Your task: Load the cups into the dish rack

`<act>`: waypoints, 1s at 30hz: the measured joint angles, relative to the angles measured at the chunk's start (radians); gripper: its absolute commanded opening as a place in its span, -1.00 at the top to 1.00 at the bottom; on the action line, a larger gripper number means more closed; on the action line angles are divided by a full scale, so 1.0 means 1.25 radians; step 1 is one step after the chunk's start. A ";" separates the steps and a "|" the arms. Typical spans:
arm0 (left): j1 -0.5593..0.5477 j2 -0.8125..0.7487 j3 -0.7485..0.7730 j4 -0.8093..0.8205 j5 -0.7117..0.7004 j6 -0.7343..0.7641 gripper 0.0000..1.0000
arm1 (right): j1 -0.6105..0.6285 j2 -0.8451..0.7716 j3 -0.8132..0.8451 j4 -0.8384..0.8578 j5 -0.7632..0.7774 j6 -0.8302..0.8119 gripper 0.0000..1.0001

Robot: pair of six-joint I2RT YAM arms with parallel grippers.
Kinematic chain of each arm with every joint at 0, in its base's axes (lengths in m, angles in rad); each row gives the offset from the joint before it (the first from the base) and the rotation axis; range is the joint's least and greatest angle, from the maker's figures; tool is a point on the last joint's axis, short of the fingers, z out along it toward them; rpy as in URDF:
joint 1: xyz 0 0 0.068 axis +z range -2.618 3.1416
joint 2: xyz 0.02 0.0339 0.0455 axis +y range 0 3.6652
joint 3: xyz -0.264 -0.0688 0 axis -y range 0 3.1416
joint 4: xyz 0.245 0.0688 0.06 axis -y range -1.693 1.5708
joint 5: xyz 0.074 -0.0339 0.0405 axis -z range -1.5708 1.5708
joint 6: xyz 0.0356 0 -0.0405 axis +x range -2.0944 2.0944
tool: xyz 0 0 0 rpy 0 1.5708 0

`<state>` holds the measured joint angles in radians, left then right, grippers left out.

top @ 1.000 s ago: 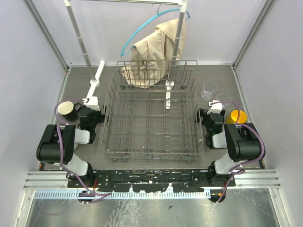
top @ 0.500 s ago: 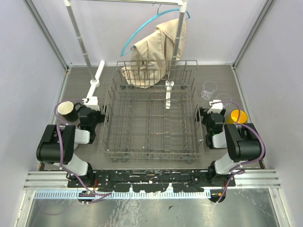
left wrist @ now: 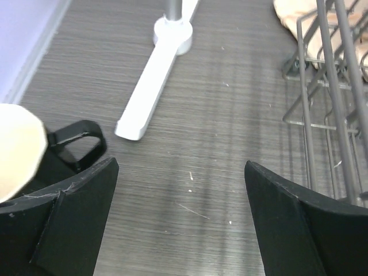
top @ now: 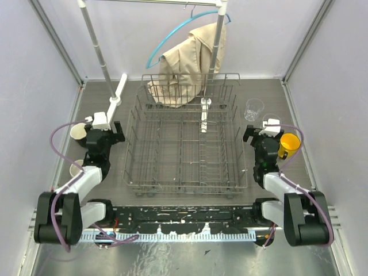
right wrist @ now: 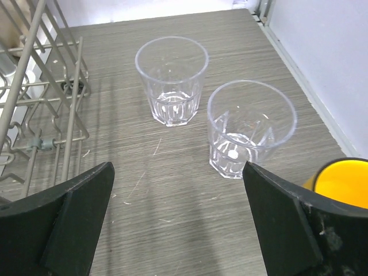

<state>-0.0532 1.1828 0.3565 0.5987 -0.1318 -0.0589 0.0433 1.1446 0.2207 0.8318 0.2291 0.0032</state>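
Nearer glass tumbler (right wrist: 251, 129) stands just ahead of right tool (right wrist: 177, 170).

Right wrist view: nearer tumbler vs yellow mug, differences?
The nearer tumbler is clear, faceted glass; the yellow mug is opaque. The tumbler shows whole; the mug is partly cut off at the frame's edge. Both sit on the table, outside the dish rack, and neither is held.

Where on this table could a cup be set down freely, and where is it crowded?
Free: the dish rack, holding no cups; the tabletop between the white rail foot and the rack's left side; the strip between the right gripper and the two tumblers. Crowded: the right edge, tumblers and yellow mug close together.
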 measured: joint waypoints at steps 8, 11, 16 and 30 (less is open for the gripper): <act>0.000 -0.205 0.114 -0.305 -0.074 -0.037 -0.96 | 0.001 -0.144 0.055 -0.202 0.035 0.021 -0.96; 0.000 -0.240 0.172 -0.396 -0.085 -0.038 -0.96 | 0.001 -0.174 0.107 -0.281 0.035 0.031 -0.91; 0.001 -0.221 0.319 -0.581 -0.098 -0.030 -1.00 | 0.001 -0.170 0.207 -0.384 0.016 0.051 -0.87; 0.201 0.119 0.711 -1.060 -0.084 -0.068 -0.58 | 0.006 -0.114 0.446 -0.610 -0.103 0.107 -0.70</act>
<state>0.1986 1.3312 1.2449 -0.7261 -0.2371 -0.1440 0.0505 1.0016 0.7784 0.0696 0.1001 0.1368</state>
